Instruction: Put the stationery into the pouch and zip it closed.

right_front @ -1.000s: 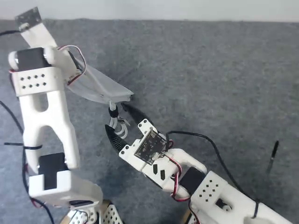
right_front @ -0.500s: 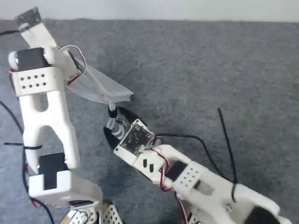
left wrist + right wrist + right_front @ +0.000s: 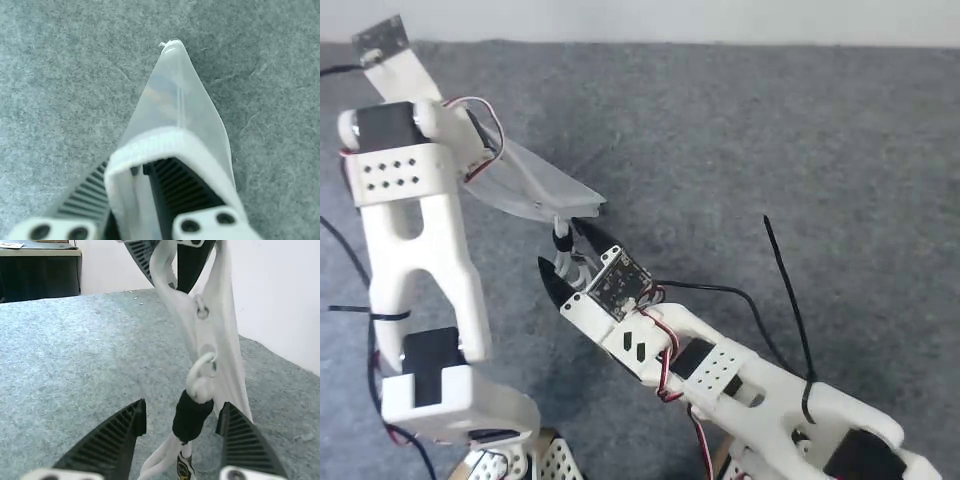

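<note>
Grey felt [image 3: 820, 150] covers the table, with a pale wall behind. The left gripper [image 3: 145, 160] is pressed together on one edge of the pouch [image 3: 535, 185] and holds it up off the felt, beside the left arm. The pouch is frosted, see-through plastic with a white zip band along its top, and it tapers to a corner away from the grip; what lies inside cannot be told. From its low corner hang a white ring and a black pull [image 3: 191, 415] on a looped white cord [image 3: 160, 460]. The right gripper [image 3: 182, 415] is spread wide, its black fingers either side of the pull, which hangs nearer one of them.
</note>
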`<state>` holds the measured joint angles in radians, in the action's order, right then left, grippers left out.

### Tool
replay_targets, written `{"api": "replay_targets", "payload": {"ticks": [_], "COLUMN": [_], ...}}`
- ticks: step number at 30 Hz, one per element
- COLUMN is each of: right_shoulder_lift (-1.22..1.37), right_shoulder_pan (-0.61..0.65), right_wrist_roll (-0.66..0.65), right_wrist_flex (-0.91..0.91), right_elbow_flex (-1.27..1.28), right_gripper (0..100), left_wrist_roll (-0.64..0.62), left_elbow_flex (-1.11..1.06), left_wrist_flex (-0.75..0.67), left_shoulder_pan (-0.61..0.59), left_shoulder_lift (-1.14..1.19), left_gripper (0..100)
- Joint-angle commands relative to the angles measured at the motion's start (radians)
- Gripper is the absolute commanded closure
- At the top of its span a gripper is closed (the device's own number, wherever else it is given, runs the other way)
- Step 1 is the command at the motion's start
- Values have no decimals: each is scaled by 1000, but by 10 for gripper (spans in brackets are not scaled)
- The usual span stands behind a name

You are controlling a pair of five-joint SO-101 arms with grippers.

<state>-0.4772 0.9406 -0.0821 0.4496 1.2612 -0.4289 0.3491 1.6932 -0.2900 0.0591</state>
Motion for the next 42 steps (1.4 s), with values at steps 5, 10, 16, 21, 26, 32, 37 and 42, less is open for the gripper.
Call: {"api": "replay_targets", "payload": {"ticks": [5,10,16,21,26,32,37,42], "right_shoulder_lift": [33,84,96,96,97,85,77,-27], "right_shoulder_pan": [-21,-33,-51,-51,-53,-71,-93,-90], "right_wrist_roll": [18,18,18,18,18,17,9,-29], "right_wrist_flex": [24,77,116,110,110,114,107,-48], "right_elbow_flex": [-98,-114,-114,-114,-115,-110,-84,-60], "right_gripper": [849,864,864,864,868,996,993,994], "left_wrist_roll": [9,9,9,11,11,11,11,11], "left_elbow_flex": [10,10,10,10,10,8,8,8], "left_wrist_flex": [-15,-14,-14,-14,-14,-14,-15,-18], "left_shoulder_pan": [-11,-11,-11,-11,-11,-11,-11,-11], "left_shoulder_lift": [-12,-12,-12,-12,-12,-12,-12,-12], "left_gripper": [990,990,990,990,990,990,990,990]}}
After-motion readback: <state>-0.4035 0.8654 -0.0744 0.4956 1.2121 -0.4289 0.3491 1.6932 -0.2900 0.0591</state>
